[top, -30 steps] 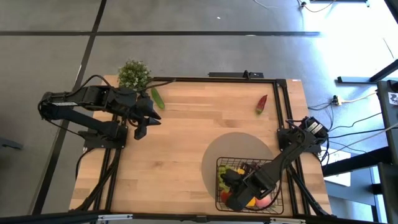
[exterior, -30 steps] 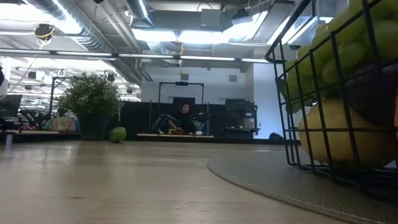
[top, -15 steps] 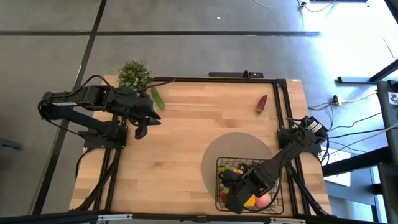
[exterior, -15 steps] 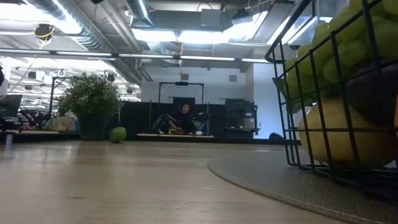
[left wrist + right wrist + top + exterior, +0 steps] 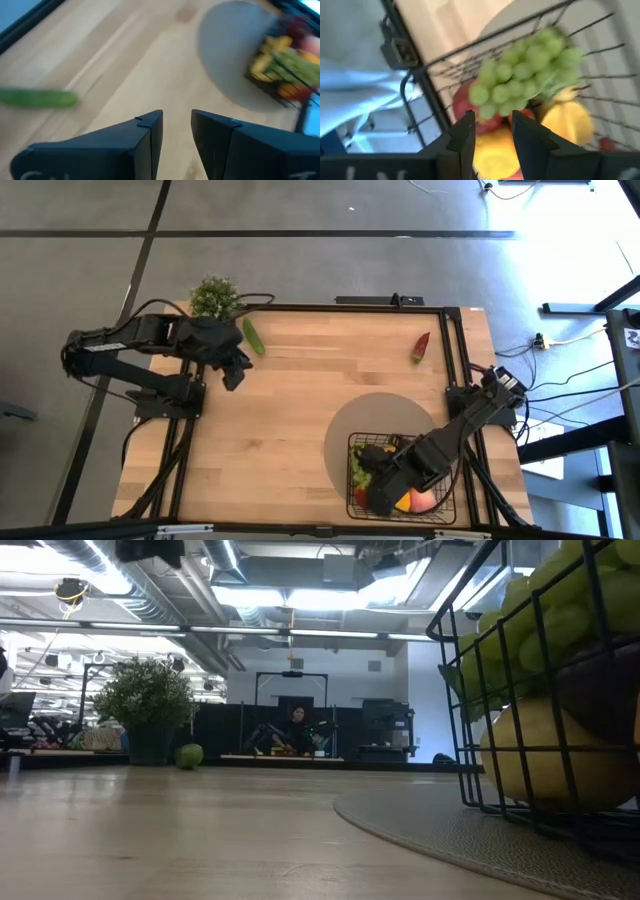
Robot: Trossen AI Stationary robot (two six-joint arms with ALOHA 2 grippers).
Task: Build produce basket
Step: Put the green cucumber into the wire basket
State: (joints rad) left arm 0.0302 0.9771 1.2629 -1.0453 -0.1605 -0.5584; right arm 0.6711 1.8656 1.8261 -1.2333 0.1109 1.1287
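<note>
Basket (image 5: 355,502) is my landmark, sitting on the grey mat (image 5: 380,420) at the table's (image 5: 290,430) near right. My right gripper (image 5: 492,127) hangs just over it, jaws a narrow gap apart and empty, with the green grapes (image 5: 527,70) lying loose inside on the yellow and red fruit. I count that piece as delivered.

Two items are left outside. The chili (image 5: 422,346) lies beyond the basket near the far right edge. The cucumber (image 5: 253,337) lies well away toward the far left corner, beside the potted plant (image 5: 215,297).

My left gripper (image 5: 232,372) hovers just short of the cucumber, jaws slightly parted and empty. The cucumber is my next pick, I judge. I'd widen the jaws first, turn the wrist so they cross its short axis, and come down at its middle, since it may roll. I'd also keep clear of the plant.
</note>
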